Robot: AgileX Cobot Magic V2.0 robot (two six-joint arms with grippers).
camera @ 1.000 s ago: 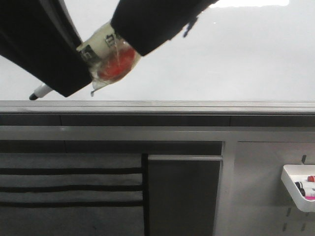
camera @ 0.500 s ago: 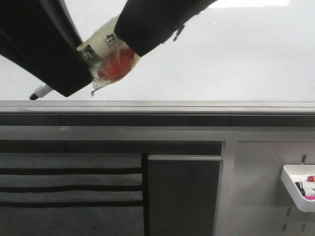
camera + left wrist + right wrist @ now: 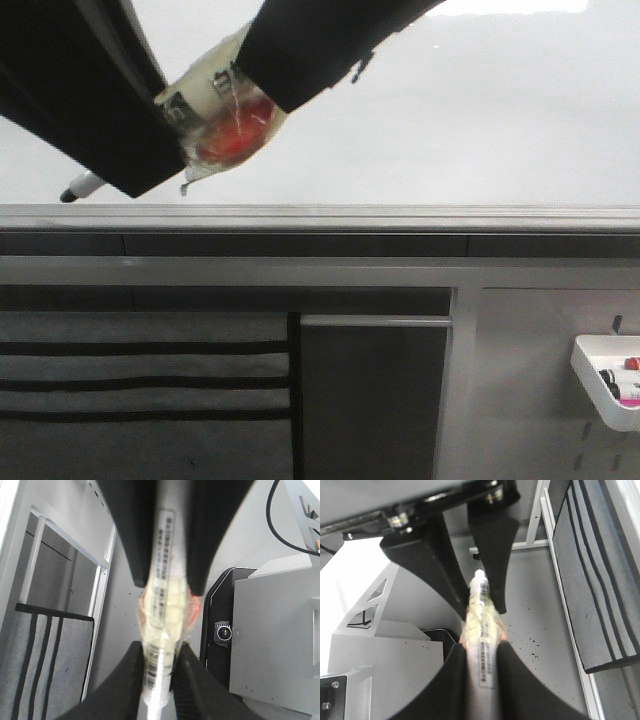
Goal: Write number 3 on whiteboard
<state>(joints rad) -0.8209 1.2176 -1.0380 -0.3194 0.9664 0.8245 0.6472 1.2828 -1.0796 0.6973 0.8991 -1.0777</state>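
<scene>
The whiteboard [image 3: 480, 110] fills the top of the front view, with its grey rail [image 3: 400, 215] below. No number 3 shows on it. A white marker [image 3: 215, 110], wrapped in clear tape over something red at its middle, is held at an angle in front of the board, its black tip [image 3: 68, 195] low on the left. My left gripper [image 3: 165, 150] is shut on the marker's lower part and shows in the left wrist view [image 3: 157, 665]. My right gripper [image 3: 265, 85] is shut on the marker's upper part and shows in the right wrist view [image 3: 481, 655].
Below the rail are grey panels, one with black stripes [image 3: 140, 380]. A small white tray [image 3: 600, 385] with markers hangs at the lower right. The wrist views look down at grey floor and grey cabinets.
My right arm has shifted slightly to the right along the marker and its dark reflection on the board has moved left. The marker tip and left gripper have stayed put.
</scene>
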